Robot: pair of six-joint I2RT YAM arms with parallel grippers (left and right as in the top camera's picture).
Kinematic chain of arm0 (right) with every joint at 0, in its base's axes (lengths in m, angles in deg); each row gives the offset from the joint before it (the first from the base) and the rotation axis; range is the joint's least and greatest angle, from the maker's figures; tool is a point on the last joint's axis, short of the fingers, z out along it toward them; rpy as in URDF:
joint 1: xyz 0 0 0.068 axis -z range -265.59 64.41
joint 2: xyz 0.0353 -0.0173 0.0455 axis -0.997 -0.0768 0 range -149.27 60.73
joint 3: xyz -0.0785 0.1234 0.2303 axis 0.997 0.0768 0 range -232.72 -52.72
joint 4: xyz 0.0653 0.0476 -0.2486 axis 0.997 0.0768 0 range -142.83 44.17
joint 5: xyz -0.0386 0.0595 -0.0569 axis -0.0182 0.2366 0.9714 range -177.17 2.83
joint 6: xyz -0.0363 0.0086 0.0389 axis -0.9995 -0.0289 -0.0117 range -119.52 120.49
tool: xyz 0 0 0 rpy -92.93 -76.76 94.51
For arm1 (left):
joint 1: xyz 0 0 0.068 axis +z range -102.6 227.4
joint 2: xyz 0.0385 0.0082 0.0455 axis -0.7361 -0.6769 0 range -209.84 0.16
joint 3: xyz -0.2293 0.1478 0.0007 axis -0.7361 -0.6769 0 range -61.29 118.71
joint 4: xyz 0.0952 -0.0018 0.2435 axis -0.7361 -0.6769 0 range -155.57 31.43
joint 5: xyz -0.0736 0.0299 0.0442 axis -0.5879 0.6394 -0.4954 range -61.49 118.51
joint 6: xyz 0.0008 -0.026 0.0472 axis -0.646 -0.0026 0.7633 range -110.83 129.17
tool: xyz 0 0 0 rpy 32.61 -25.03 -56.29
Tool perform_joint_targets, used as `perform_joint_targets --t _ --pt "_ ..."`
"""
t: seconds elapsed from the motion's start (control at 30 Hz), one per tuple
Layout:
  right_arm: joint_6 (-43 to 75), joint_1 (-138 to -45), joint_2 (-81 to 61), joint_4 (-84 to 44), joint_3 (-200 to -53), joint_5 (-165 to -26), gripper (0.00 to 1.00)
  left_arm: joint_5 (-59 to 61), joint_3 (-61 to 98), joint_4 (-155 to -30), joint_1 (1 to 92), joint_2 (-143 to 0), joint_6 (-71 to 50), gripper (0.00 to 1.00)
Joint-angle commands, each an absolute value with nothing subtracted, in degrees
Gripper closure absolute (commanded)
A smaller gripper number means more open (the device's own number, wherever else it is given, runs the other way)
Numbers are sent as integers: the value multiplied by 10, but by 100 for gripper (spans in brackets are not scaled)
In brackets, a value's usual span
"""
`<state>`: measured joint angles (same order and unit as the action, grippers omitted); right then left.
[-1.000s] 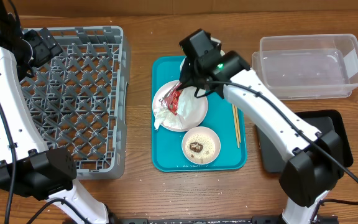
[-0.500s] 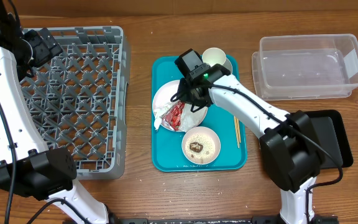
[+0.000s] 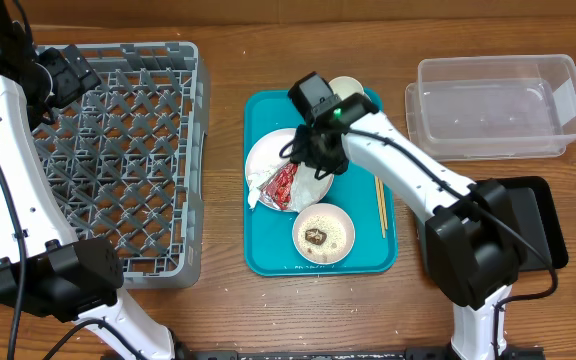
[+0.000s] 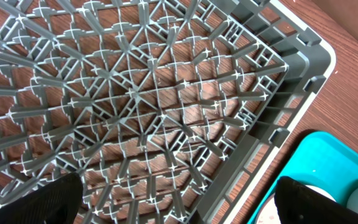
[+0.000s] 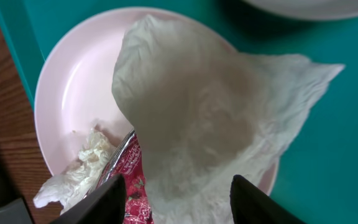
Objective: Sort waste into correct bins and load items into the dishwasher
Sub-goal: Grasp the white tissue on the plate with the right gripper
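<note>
The crumpled white napkin [image 5: 204, 112] and the red wrapper [image 5: 132, 186] lie on the large white plate [image 3: 318, 182] on the teal tray [image 3: 268, 250]. My right gripper [image 3: 306, 160] hovers low over them, open, its fingers [image 5: 109, 200] astride the napkin with the wrapper beside the left one. A small dish [image 3: 324, 232] holds brown bits and crumbs. Chopsticks [image 3: 380, 203] lie at the tray's right; the cup [image 3: 348, 90] stands at its back. My left gripper [image 3: 78, 72] is open above the grey dish rack [image 4: 166, 106], holding nothing.
The clear tub [image 3: 498, 105] stands at the back right, and the black tray [image 3: 540, 215] lies in front of it, partly under my right arm's base. The dish rack [image 3: 118, 150] fills the left side of the table.
My right gripper dropped toward the plate and opened. The napkin and red wrapper, lifted at its tips before, now rest lower on the plate. The left arm stayed still.
</note>
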<state>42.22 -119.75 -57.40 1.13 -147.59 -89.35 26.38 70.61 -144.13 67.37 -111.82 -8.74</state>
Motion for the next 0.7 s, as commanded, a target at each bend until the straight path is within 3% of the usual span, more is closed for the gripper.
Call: perform_joint_targets --t 0.0,0.17,0.33,0.47,0.67 --pt "420 -1222 -579 -17 -1452 -902 44 261 716 -1440 671 -1119 -93 0" --pt "420 -1235 -593 -20 -1449 -890 44 261 716 -1440 671 -1119 -93 0" --pt "420 -1235 -593 -11 -1451 -835 77 261 716 -1440 671 -1119 -93 0" --pt "420 -1228 -593 -9 -1451 -832 96 261 716 -1440 671 -1119 -93 0" --pt "420 -1223 -592 6 -1462 -832 96 261 716 -1440 671 -1119 -93 0"
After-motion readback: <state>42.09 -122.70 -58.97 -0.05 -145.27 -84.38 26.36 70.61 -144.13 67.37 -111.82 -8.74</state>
